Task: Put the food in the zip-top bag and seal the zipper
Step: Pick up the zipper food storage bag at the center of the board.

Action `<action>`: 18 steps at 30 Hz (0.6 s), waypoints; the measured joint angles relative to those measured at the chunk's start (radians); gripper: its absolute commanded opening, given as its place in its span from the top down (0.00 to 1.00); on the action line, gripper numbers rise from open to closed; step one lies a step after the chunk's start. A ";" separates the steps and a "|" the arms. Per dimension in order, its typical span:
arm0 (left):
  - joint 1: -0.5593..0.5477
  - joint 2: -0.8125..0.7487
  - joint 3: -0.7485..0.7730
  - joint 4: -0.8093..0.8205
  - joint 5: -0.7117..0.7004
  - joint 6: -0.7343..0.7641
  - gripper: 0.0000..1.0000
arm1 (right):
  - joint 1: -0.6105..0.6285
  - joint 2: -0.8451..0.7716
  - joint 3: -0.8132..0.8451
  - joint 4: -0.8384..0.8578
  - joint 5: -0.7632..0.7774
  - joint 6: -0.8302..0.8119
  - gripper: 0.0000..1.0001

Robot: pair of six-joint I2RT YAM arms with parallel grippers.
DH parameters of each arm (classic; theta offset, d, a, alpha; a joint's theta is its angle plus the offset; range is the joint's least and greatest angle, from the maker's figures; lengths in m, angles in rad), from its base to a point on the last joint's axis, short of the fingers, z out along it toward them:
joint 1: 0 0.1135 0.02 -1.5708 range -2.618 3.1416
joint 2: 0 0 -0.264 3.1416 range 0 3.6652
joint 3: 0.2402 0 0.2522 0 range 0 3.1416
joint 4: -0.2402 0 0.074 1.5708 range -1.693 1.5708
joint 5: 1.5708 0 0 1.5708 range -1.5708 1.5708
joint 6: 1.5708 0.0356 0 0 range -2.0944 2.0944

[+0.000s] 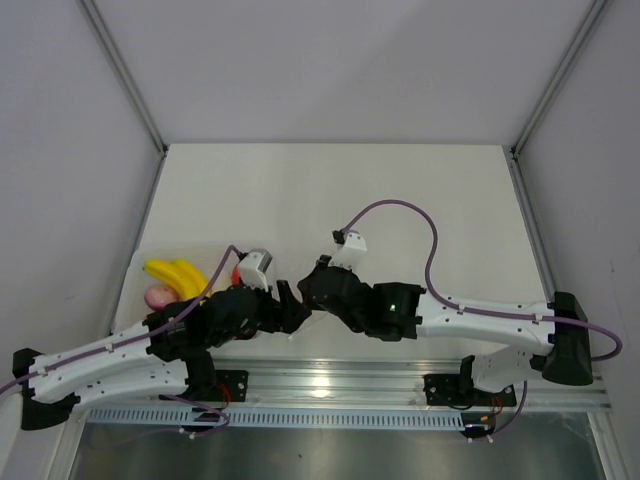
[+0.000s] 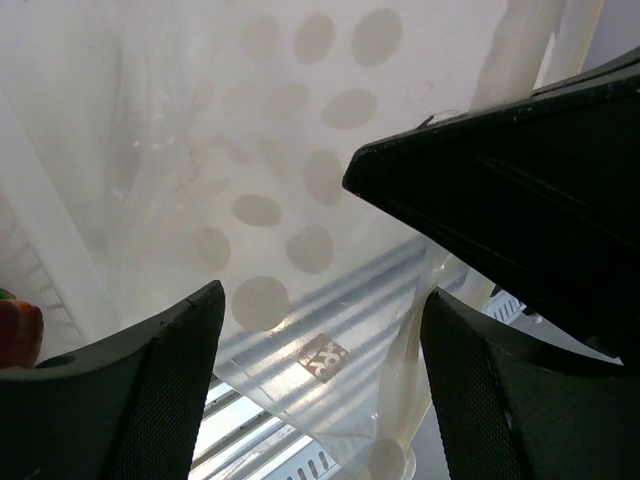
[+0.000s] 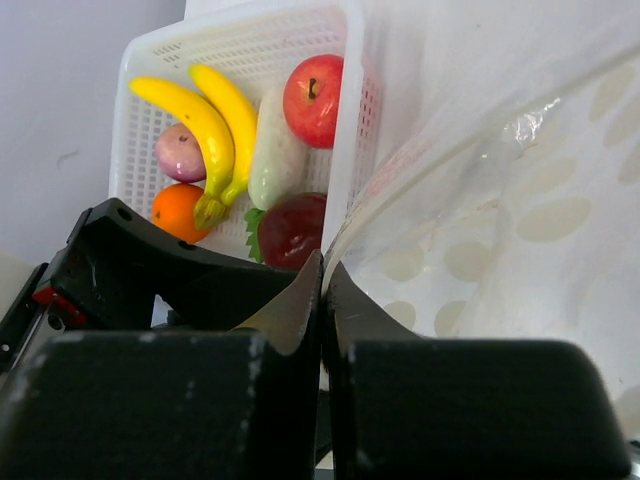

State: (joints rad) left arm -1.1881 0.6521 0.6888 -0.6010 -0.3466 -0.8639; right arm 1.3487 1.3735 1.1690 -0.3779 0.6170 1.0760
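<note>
At the near edge of the white table (image 1: 400, 200): both arms meet at centre, just right of the tray.
Left arm (image 1: 110, 355): white and black, reaches in from the left corner.
Right arm (image 1: 490, 320): white and black, reaches in from the right corner, with a purple cable looped above it.
Tray: shallow white perforated plastic basket (image 3: 150, 60) at the table's left side. It holds all the food.
Bag: small clear crinkly zip-top bag (image 3: 520, 230) printed with pale oval dots. It hangs between the two grippers, close beside the tray's right wall.
Left gripper (image 2: 322, 300): released, jaws wide apart. The bag sheet fills the gap in its wrist view; contact cannot be told.
Right gripper (image 3: 325, 275): clenched, black fingers pressed together, grasping the bag's edge.
Zipper: thin clear closure strip (image 3: 410, 170), seen only as a faint band running up and right from the pinch. Sealed or not cannot be told.
Yellow banana (image 3: 205, 130): a pair, lying across the tray's middle.
White radish: just right of the banana, touching it.
Red apple (image 3: 313, 100): against the tray's right wall, stem up.
Dark red-purple round toy (image 3: 290, 228): below the radish, with green leaves.
Orange round toy (image 3: 178, 212): by the banana's stem end.
Pink-mauve round toy (image 3: 180, 152): tucked left of the banana.
</note>
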 measured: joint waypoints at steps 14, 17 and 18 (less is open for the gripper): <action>-0.010 0.021 0.000 0.007 -0.046 -0.029 0.94 | 0.001 0.004 0.018 -0.055 0.008 -0.023 0.24; -0.010 0.022 0.000 0.006 -0.047 -0.028 0.98 | 0.003 -0.002 0.032 -0.093 0.009 -0.060 0.08; -0.010 0.023 0.002 0.005 -0.048 -0.028 0.99 | 0.005 -0.005 0.037 -0.109 0.008 -0.073 0.06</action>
State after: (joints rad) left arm -1.1976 0.6746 0.6907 -0.5961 -0.3943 -0.8921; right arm 1.3540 1.3682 1.2060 -0.4866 0.6254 1.0027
